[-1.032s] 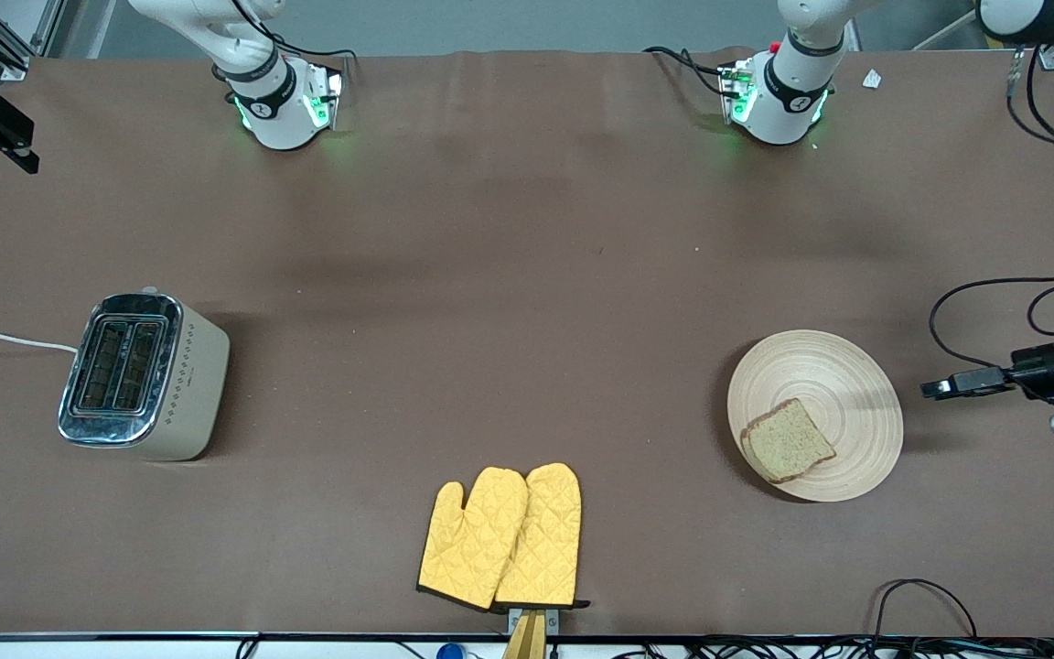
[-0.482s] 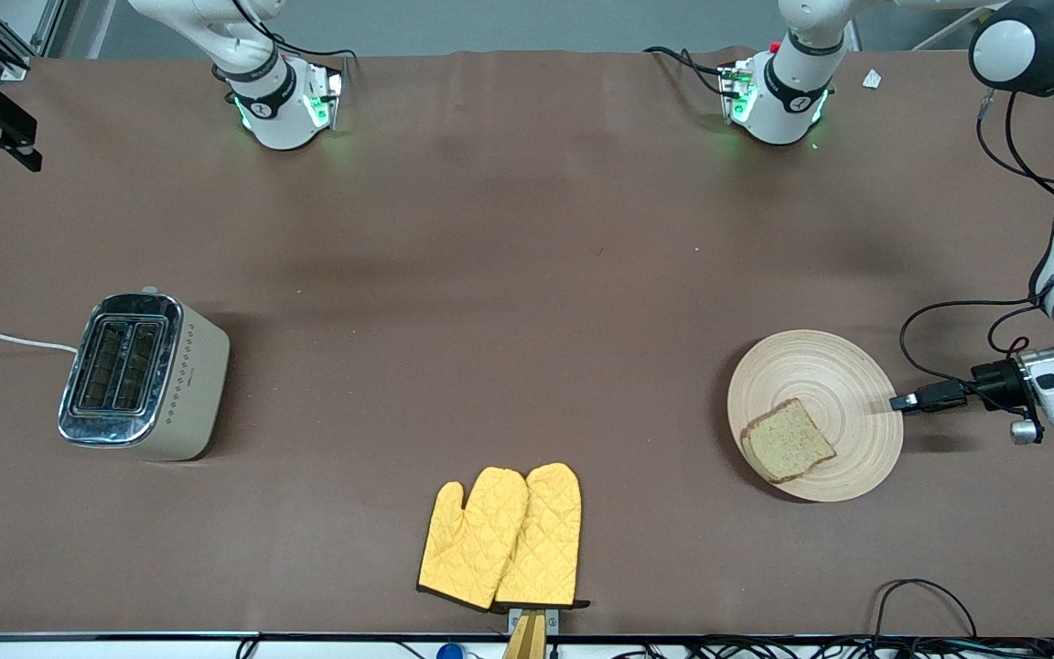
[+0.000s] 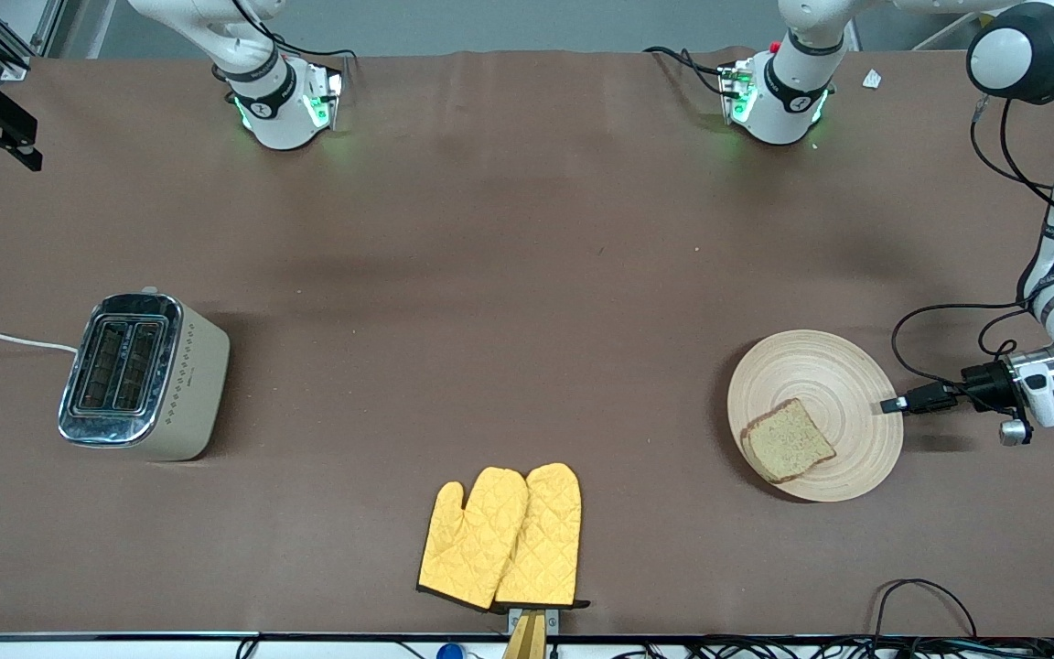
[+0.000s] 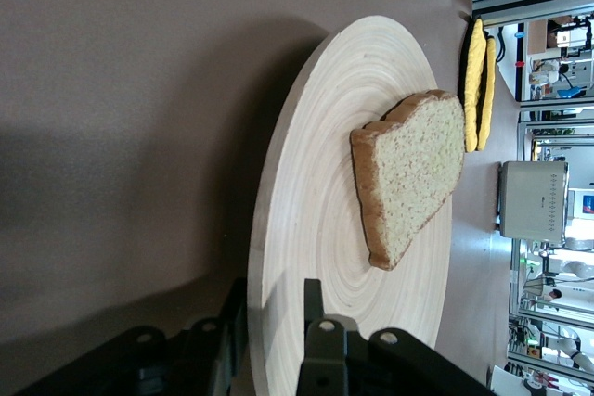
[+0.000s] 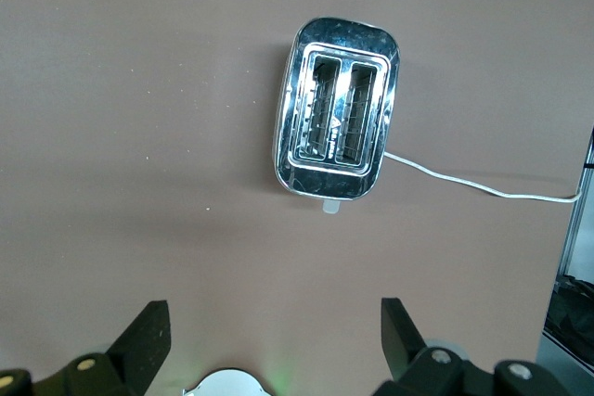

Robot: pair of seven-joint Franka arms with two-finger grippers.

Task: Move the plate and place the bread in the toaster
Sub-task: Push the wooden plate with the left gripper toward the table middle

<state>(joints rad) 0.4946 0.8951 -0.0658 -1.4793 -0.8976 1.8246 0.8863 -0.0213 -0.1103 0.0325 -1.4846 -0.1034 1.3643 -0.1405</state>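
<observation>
Left gripper [image 3: 893, 404] low at the plate [image 3: 843, 380] rim on the side toward the left arm's end of the table, fingers [image 4: 313, 299] parted and straddling the rim edge, one above and one under, not yet closed on it. Plate with bread slice [image 3: 788, 441] at the left arm's end of the table; toaster [image 3: 143, 375] well apart, at the right arm's end. Right gripper [image 5: 274, 336] waiting high over the toaster, spread wide, empty.

Since the earlier pictures the left gripper [image 3: 889, 405] has come down beside the plate [image 3: 843, 371], and its open fingers [image 4: 313, 308] now straddle the plate's rim, one above it and one below.
</observation>
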